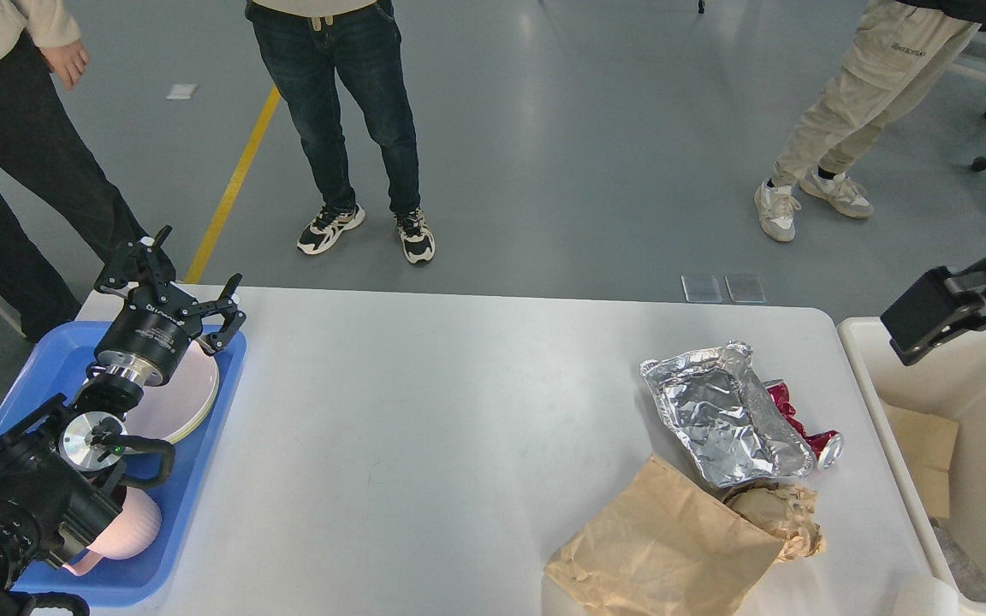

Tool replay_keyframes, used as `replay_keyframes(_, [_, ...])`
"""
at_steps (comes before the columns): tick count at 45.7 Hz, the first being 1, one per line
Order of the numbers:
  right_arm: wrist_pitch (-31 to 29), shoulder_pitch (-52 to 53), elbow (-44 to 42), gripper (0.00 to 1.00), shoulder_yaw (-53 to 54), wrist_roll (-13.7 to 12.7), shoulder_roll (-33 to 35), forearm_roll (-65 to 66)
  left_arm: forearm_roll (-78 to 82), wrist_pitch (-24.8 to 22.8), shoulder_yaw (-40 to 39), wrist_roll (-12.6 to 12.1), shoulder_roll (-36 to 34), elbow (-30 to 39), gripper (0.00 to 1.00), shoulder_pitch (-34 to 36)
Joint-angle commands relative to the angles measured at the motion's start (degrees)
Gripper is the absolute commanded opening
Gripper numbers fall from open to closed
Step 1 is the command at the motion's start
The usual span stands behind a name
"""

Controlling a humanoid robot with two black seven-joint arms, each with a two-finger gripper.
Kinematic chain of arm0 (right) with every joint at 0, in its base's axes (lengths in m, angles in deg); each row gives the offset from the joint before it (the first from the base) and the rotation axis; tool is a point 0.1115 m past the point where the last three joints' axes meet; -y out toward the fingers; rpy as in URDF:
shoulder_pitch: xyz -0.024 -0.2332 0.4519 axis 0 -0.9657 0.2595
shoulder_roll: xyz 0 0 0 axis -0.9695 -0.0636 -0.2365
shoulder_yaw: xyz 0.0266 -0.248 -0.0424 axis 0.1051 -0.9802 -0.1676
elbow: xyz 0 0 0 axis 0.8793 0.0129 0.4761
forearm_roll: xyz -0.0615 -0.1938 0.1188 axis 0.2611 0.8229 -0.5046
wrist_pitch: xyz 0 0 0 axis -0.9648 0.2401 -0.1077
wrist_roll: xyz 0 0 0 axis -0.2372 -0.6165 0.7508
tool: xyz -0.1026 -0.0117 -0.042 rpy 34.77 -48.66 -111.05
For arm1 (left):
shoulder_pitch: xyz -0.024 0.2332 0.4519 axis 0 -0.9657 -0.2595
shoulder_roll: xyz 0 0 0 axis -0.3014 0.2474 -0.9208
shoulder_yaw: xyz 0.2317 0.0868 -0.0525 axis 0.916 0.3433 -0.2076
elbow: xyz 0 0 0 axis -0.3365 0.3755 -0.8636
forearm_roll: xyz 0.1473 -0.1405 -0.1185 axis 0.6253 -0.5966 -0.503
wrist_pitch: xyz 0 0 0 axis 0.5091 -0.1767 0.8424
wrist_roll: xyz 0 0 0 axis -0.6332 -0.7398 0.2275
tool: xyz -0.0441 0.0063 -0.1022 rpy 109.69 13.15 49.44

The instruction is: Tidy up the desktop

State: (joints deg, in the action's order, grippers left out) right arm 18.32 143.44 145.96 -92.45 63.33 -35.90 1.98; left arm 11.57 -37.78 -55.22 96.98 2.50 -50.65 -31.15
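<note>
The left gripper hangs with its two fingers spread wide and nothing between them, above the far end of the blue tray, where a pale pink plate lies just under it and a pink cup sits further back toward the arm's base. Of the right arm only a dark block shows at the right edge, over the rim of the cream bin; whether that is the right gripper, and how its fingers stand, I cannot tell.

The counter stretches away to the right of the left gripper, and most of it is bare. What litters it lies well apart from that gripper, near the bin: a crumpled foil sheet, a crushed red can half tucked under the foil's right edge, a brown paper bag touching the foil's near corner, and a wad of brown paper at the bag's mouth.

My judgement is that the step in hand is clearing this rubbish into the bin, and the arm beside the bin is the better placed for it. To do it well, take the foil first, since it overlaps the can; pinch it on a raised fold, not flat against the counter, and lift straight up so the can is not dragged. The bag is limp and may spill its wad, so grip it near the mouth.
</note>
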Motion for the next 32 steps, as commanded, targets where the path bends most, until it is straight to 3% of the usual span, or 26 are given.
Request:
replay_keyframes(1, [-1.9, 1.9, 0.0, 1.00, -0.5, -0.1, -1.7, -3.7, 0.0, 0.0, 0.0, 0.0, 0.0, 0.0, 1.00, 0.0])
replay_keyframes(8, [0.0, 2.0, 0.0, 1.00, -0.6, -0.3, -3.2, -7.4, 0.0, -0.1, 0.0, 0.0, 0.1, 0.0, 1.00, -0.1])
replay_keyframes(13, [6.7, -1.2, -0.5, 1.00, -0.6, -0.3, -4.3, -8.0, 0.0, -0.2, 0.0, -0.1, 0.1, 0.2, 1.00, -0.1])
replay_keyframes(24, [33.3, -25.8, -9.7, 1.00, 2.9, -0.2, -11.5, -9.4, 0.0, -0.3, 0.0, 0.0, 0.2, 0.2, 1.00, -0.1])
replay_keyframes(32, [37.1, -44.7, -23.4, 1.00, 6.0, 0.0, -15.2, -8.2, 0.0, -0.3, 0.0, 0.0, 0.2, 0.2, 1.00, -0.1])
